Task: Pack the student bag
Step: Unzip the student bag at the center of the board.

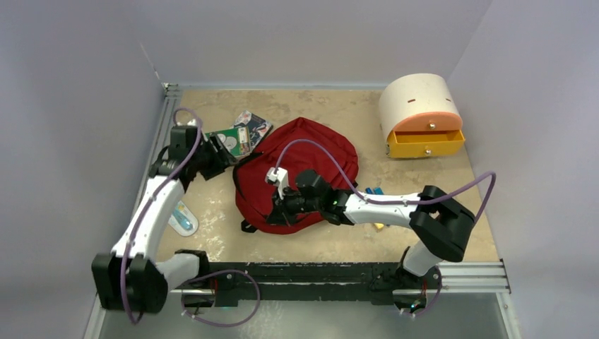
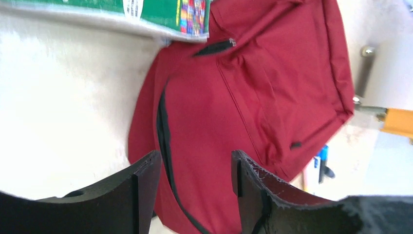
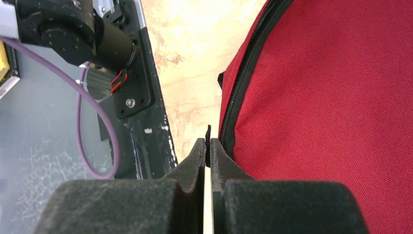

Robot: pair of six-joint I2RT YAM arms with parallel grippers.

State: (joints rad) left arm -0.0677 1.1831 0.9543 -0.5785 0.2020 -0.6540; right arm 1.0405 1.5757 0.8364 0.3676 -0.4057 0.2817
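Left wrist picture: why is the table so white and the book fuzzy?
Left wrist view: bright light washes out the table, and the book at the top looks smeared. Right wrist view: the bag cloth is sharp. Top view: soft, even light.

My right gripper (image 3: 208, 149) is squeezed tight on a little black tab (image 3: 208, 132). The red student bag (image 3: 331, 97) fills the right side, and its black zipper (image 3: 246, 73) runs ahead. On the left I see the tan table (image 3: 190, 53) and a purple cable (image 3: 92, 122).
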